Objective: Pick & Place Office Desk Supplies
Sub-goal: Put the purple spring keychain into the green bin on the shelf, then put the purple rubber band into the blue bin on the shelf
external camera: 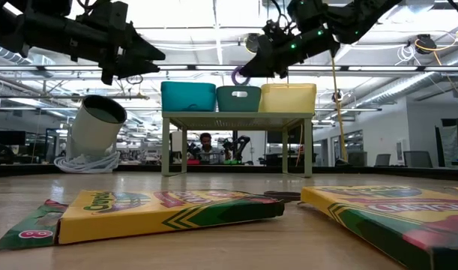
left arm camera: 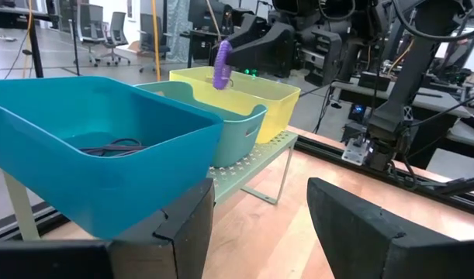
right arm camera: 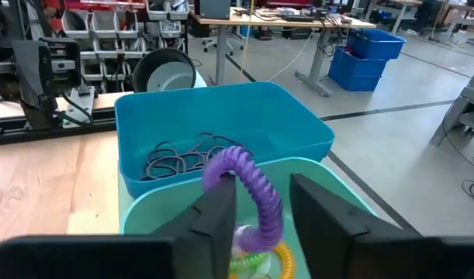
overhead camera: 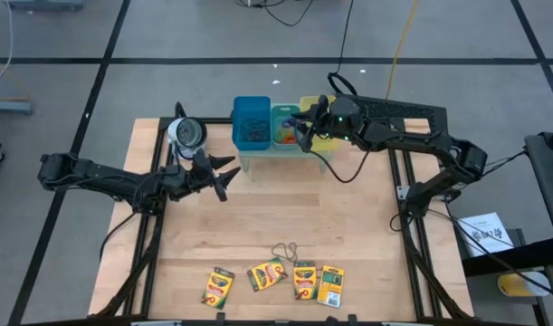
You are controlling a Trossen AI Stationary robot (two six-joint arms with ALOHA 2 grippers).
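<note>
- Crayon boxes [overhead camera: 274, 282] line the counter's [overhead camera: 258, 217] near edge.
- Right tool [right arm camera: 256, 203], fingers parted around a purple band [right arm camera: 248, 186], hangs over the teal bin [overhead camera: 286, 128].
- Left tool [overhead camera: 224, 174] spread, mid-counter, clear.

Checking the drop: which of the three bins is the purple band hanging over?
The teal middle bin, between the blue and yellow ones; the purple ring band hangs between the right gripper's jaws above it.

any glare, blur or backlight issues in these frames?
Low view: bright ceiling backlights both arms into silhouettes; near crayon boxes soft. Right wrist view: own pincer fingers blurred, purple ring band and blue bin sharp. High view: evenly lit, slight glare on the floor.
</note>
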